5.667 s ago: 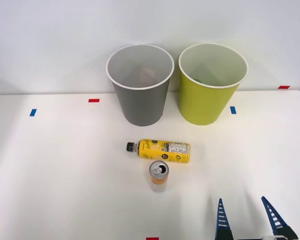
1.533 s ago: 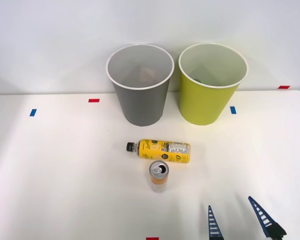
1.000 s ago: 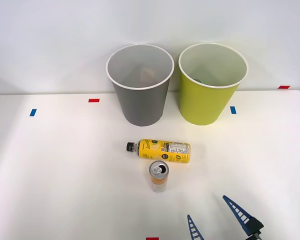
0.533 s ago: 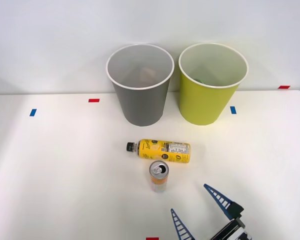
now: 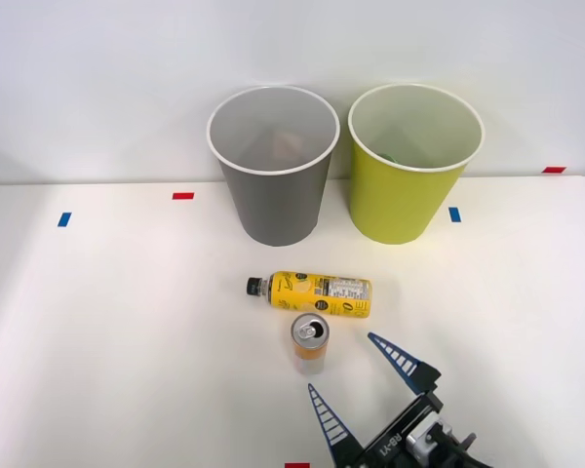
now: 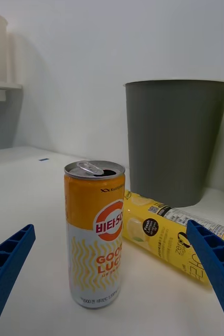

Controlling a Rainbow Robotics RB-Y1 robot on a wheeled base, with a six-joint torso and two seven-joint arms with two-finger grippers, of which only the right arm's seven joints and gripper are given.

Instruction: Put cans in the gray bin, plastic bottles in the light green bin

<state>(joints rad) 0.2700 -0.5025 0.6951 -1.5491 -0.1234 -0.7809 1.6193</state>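
Gripper [image 5: 359, 375] lined up on the upright can [image 5: 310, 344], jaws spread wide and empty.
The bottle [image 5: 312, 292] lies just behind it; the gray bin [image 5: 273, 195] stands further back on the worktop [image 5: 127, 341].

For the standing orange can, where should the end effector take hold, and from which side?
Probably around the mid-body of the orange can, approached level from the robot's side. It stands upright, its round wall fits between the open end effector, and the yellow bottle lying just behind it blocks the far side.
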